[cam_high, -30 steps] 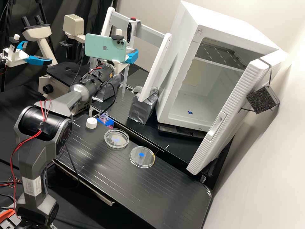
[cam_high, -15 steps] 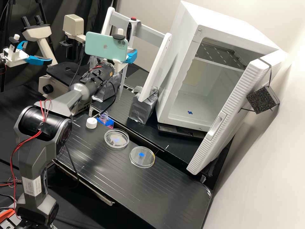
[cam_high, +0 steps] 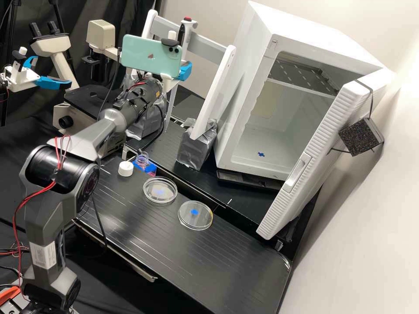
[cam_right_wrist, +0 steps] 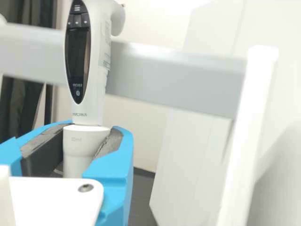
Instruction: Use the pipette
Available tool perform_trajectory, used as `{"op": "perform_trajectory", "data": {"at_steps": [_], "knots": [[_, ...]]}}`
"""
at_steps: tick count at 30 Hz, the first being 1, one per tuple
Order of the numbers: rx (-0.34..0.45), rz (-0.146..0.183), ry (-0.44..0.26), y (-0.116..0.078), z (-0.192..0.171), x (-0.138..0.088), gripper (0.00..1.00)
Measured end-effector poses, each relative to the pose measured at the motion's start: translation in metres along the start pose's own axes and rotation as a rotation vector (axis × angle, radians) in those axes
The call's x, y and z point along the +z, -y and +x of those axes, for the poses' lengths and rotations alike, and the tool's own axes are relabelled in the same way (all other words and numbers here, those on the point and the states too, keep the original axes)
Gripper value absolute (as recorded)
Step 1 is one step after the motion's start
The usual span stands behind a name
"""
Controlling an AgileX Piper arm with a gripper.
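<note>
1. High view: pipette (cam_high: 185,32), 1 pc., approx. upright by the bar (cam_high: 207,47) of its stand, at the arm's end; narrow shaft (cam_high: 170,107) pointing down. Gap betw. tip and surface: can't tell.
2. Same view: open bottle (cam_high: 142,160), white cap (cam_high: 125,168) apart from it; 2 round dishes (cam_high: 160,190) (cam_high: 195,215), side by side on the black counter (cam_high: 235,266).
3. Wrist view: jaws clamped around the pipette's pale collar (cam_right_wrist: 84,143), just under the body; blue fingers (cam_right_wrist: 123,155), one each side.
4. Same view, handling (est.): stiff, fairly light, top-heavy; smooth plastic, may twist. Best hold = collar, w/ display (cam_right_wrist: 77,59) & btns. (cam_right_wrist: 77,20) left free. Shaft prob. fragile; avoid knocks vs. bar or bottle.
</note>
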Motion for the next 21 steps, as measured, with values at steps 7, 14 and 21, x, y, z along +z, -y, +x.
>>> {"op": "perform_trajectory", "data": {"at_steps": [7, 14, 21], "knots": [[0.037, 0.073, -0.014, -0.021, -0.008, 0.002, 0.00], [0.080, 0.108, -0.050, -0.036, -0.043, 0.006, 0.00], [0.128, 0.185, -0.116, -0.034, -0.080, 0.009, 0.00]]}}
